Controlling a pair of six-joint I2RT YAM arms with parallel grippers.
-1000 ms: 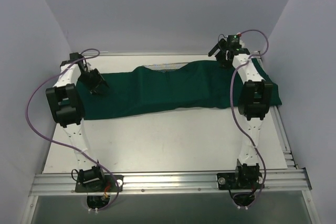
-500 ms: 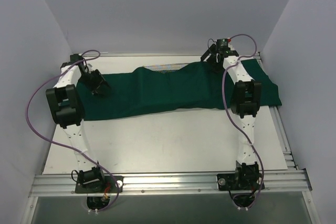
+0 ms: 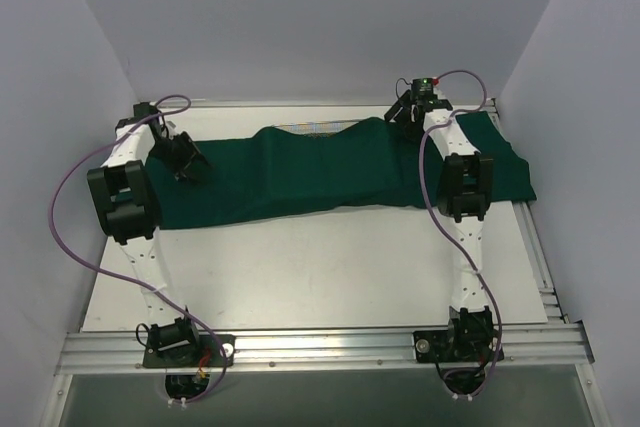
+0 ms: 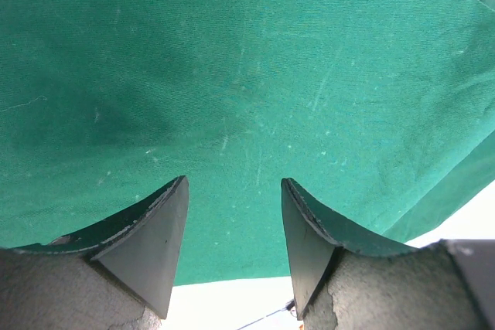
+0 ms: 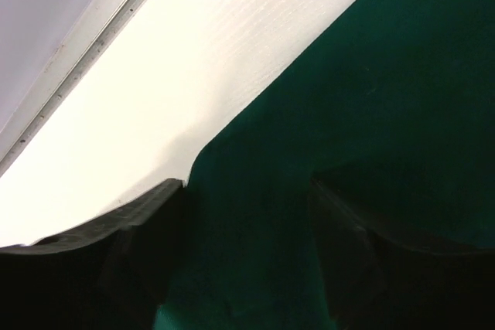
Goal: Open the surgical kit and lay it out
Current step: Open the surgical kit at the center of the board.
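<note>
Two grippers, jaws apart, empty: left gripper (image 4: 235, 182) over green drape (image 3: 330, 172), 9 o'clock; right gripper (image 5: 247, 183) at its 1 o'clock edge. I risk tugging the mesh tray (image 3: 310, 128) askew.

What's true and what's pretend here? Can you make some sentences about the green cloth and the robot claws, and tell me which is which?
1. The green cloth lies spread across the far part of the table. True.
2. The left gripper is squeezed shut. False: its fingers stand apart over the cloth.
3. The right gripper is at the cloth's far edge. True.
4. Shiny scissors lie out on the bare table. False: no scissors are in sight.
</note>
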